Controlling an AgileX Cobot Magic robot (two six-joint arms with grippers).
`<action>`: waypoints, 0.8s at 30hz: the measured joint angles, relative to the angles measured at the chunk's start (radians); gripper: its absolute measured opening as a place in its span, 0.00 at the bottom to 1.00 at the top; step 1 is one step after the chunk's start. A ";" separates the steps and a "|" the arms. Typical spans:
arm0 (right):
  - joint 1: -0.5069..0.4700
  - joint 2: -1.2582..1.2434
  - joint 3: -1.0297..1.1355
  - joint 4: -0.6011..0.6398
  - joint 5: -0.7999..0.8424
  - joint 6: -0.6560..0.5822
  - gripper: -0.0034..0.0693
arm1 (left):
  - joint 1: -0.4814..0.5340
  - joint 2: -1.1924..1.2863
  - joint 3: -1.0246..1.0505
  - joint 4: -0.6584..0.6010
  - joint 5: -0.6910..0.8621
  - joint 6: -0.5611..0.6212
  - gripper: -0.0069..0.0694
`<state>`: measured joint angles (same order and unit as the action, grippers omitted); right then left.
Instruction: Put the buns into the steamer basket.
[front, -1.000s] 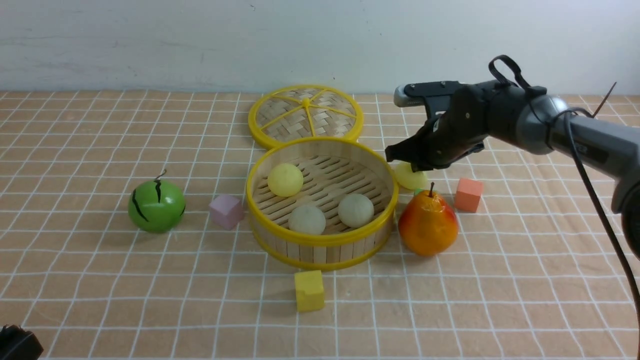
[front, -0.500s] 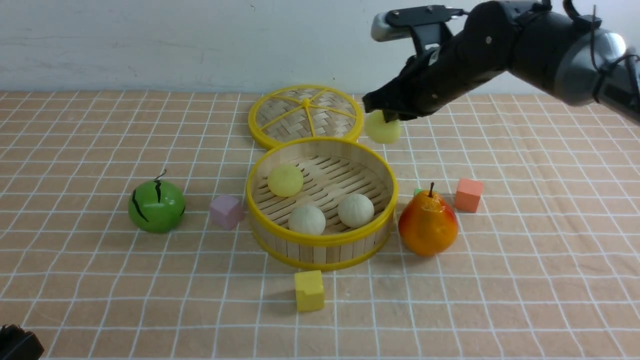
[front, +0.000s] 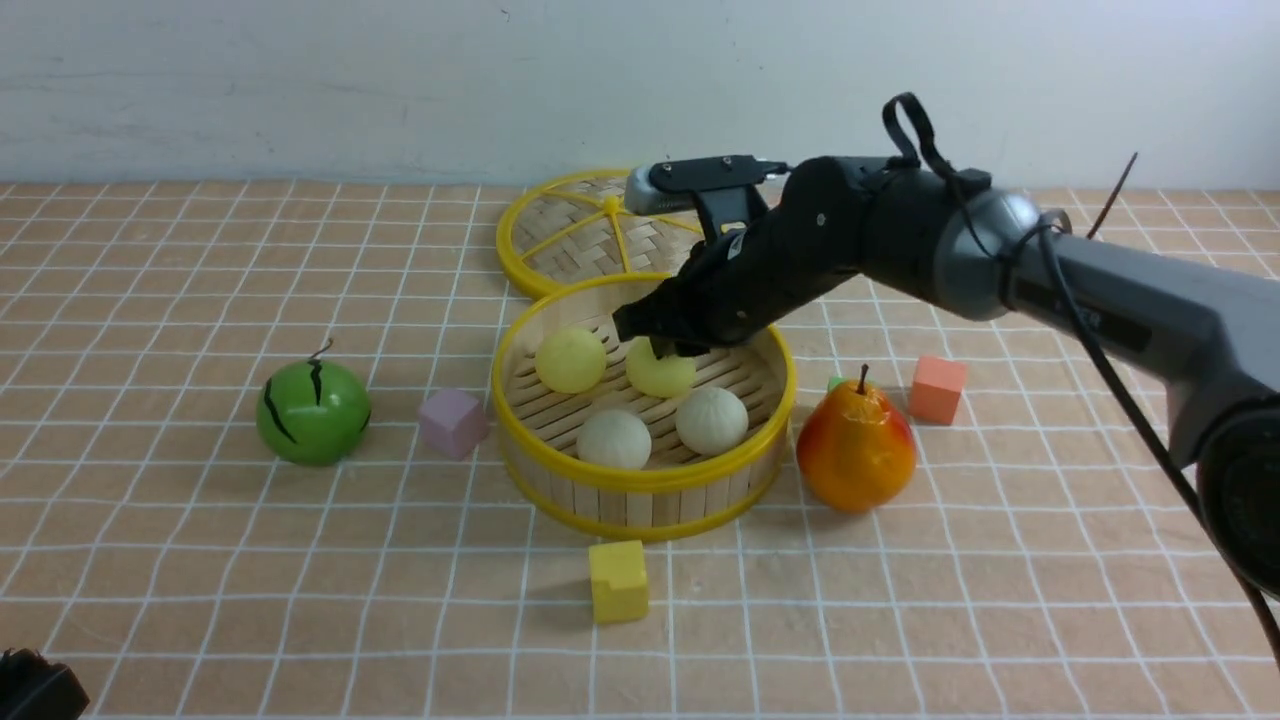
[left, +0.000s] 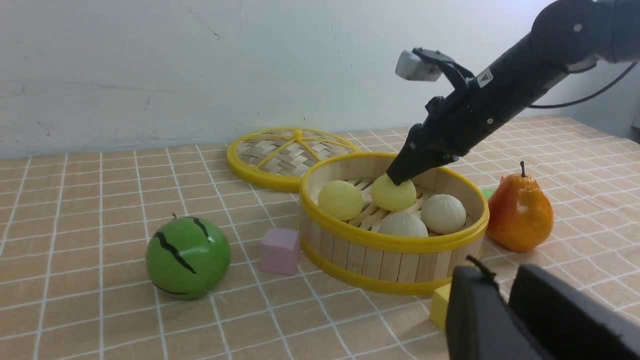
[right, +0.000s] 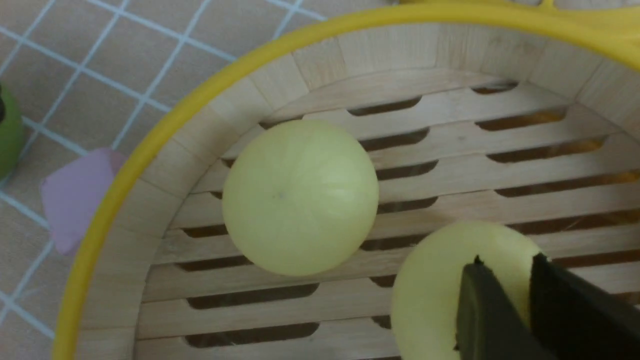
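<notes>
Right gripper (front: 660, 345) now lowered into steamer basket (front: 640, 478), second yellow bun (front: 660, 372) at its tips (grip or release unclear), left gripper (left: 505, 295) seen in its wrist view and at the front view's bottom-left corner, jaws slightly parted.

The woven lid (front: 611, 232) is partly hidden behind the right hand (front: 664, 350) — whose fingertips cover the top of a yellow bun (front: 660, 373); a green cube (front: 835, 383) barely peeks out behind the pear (front: 856, 448).

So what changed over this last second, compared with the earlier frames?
The right hand carried the second yellow bun from beside the pear, up over the rim, down into the steamer basket. Whether it has let go is unclear. The other three buns, cubes, watermelon ball and lid stayed put.
</notes>
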<state>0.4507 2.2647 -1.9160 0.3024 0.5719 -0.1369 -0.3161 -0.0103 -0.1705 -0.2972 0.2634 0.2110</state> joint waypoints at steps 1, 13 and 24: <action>0.000 0.003 0.000 0.000 0.004 0.001 0.36 | 0.000 0.000 0.000 0.000 0.000 0.000 0.22; 0.002 -0.281 0.010 -0.126 0.489 0.102 0.46 | 0.000 0.000 0.000 0.000 0.000 0.000 0.24; 0.007 -0.725 0.425 -0.200 0.643 0.127 0.02 | 0.000 0.000 0.000 0.000 0.000 0.000 0.25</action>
<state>0.4581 1.5398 -1.4913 0.1020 1.2154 -0.0098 -0.3161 -0.0103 -0.1705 -0.2972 0.2634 0.2110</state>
